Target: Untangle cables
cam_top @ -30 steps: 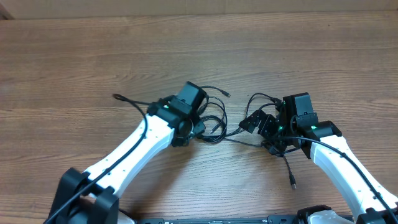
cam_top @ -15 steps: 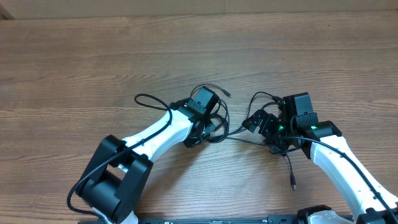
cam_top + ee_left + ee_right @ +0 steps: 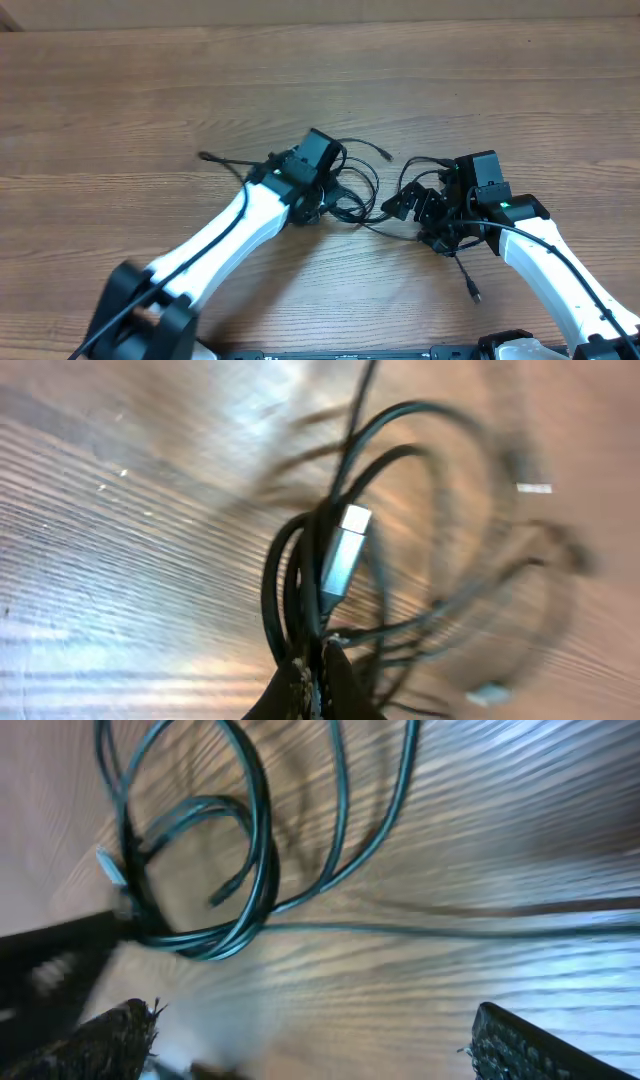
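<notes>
The left gripper (image 3: 318, 662) pinches the cables (image 3: 355, 195); the right gripper (image 3: 315, 1025) gapes wide, empty. Light, limp, likely slippery: grasp beside the silvery plug (image 3: 345, 550).

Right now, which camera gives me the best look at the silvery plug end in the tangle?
Left wrist: the silvery plug sits sharp mid-frame among the black cables. Overhead shows only the tangle, with the plug too small to tell. Right wrist shows blurred loops and a pale end I cannot match.
</notes>
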Robot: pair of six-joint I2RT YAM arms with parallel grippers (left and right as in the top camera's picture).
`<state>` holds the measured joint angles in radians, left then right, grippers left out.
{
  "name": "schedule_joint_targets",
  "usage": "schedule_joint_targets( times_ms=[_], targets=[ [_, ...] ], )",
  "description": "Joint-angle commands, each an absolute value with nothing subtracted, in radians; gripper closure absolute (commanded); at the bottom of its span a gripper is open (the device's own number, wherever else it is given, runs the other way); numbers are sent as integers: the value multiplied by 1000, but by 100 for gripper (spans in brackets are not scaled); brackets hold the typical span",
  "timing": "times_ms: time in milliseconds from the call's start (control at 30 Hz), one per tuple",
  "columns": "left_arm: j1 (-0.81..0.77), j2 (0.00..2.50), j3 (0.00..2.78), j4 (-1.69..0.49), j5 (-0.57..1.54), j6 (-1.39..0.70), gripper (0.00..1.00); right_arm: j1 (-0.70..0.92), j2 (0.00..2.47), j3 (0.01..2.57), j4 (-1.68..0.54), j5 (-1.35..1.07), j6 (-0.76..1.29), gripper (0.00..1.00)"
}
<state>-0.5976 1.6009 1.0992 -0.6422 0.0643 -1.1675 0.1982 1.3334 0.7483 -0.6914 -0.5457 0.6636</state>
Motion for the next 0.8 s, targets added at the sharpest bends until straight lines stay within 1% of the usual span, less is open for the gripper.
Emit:
schedule_joint_targets(
  times_ms=[0,167,300,500,567,633,667,700,767],
  targets=[
    [-594,1480,1118,-642,16,-1128,96,212,1330,749,-687,-624,607,0],
    [-594,1402,1118,-658,-70,-1111,96,244,1330,749,-667,-623,607,0],
    [-594,1385,1118,-661,-62,-1124,96,286,1330,749,-633,-624,597,0],
    [-594,1385,1118,-661,-36,-1167,96,394,1330,749,-500,-601,435,0],
    [-594,1385,1118,-669,-41,-1150,96,424,1330,749,-476,-528,446,0],
    [-593,1385,1118,-701,-67,-1132,96,438,1330,749,-478,-476,511,0],
    [-591,1385,1118,-723,-81,-1133,93,439,1330,749,-480,-462,550,0],
    [-580,1385,1118,-765,-105,-1133,84,439,1333,749,-476,-460,617,0],
    [-557,1385,1118,-809,-115,-1132,77,440,1339,749,-454,-453,638,0]
  ],
)
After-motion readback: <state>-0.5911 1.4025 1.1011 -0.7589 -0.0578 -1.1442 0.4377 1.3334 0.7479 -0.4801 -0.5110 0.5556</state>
